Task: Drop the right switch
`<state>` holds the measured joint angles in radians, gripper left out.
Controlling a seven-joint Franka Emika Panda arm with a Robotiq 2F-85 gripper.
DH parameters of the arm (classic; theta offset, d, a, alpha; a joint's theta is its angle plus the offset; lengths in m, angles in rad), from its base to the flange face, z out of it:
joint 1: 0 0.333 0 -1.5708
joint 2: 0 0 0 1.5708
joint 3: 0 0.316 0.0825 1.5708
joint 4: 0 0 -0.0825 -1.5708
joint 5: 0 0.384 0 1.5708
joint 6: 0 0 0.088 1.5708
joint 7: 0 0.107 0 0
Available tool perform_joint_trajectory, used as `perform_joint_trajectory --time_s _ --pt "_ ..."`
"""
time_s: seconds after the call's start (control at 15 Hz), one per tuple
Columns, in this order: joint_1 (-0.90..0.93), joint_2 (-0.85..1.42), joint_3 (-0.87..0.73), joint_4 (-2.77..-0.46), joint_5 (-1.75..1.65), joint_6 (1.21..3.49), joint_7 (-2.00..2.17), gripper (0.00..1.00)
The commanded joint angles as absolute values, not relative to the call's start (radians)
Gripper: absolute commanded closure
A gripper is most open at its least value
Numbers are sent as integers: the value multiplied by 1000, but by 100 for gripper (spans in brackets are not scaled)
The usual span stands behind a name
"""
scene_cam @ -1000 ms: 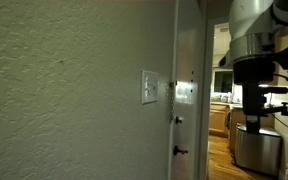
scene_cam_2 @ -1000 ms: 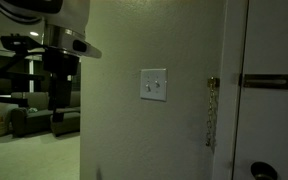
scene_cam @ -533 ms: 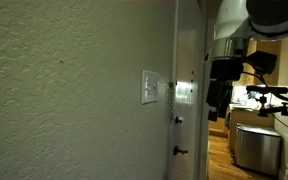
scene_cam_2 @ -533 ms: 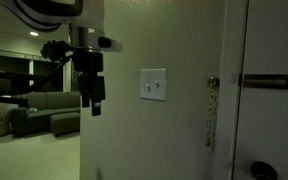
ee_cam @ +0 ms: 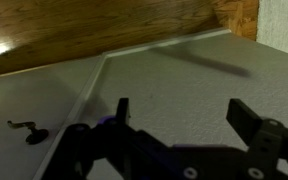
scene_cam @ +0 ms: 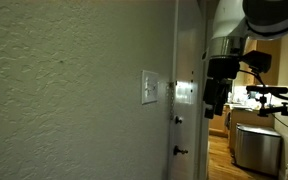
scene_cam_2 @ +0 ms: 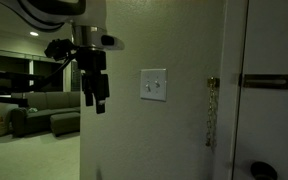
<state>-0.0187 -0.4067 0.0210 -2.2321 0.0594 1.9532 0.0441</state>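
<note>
A white double switch plate [scene_cam_2: 153, 85] is mounted on the textured wall; it shows at an angle in an exterior view [scene_cam: 149, 87]. The two small toggles show side by side in the other exterior view. My gripper [scene_cam_2: 97, 98] hangs from the arm, out from the wall and apart from the plate, at about the plate's height; it also shows in an exterior view [scene_cam: 215, 103]. In the wrist view my gripper [ee_cam: 179, 108] is open and empty, its two dark fingers spread over bare wall. The switch plate is out of the wrist view.
A white door [scene_cam_2: 269, 90] with a chain [scene_cam_2: 211, 110], a bar handle [scene_cam_2: 262, 81] and a knob [scene_cam_2: 261, 172] stands beside the wall. A sofa [scene_cam_2: 34, 118] lies behind the arm. A door handle [ee_cam: 26, 131] and wooden floor [ee_cam: 84, 30] show in the wrist view.
The arm has swung in toward the wall and the switch plate over the last second; in the last half second it crept only slightly closer. The gripper stays open.
</note>
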Motion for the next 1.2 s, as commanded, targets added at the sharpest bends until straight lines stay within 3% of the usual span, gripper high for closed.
perform_joint_trajectory --time_s 0.0,1.13 --pt "-12 -406 15 -2230 57 1951 46 0" --pt "-22 -202 -16 -2008 -18 2230 -59 0"
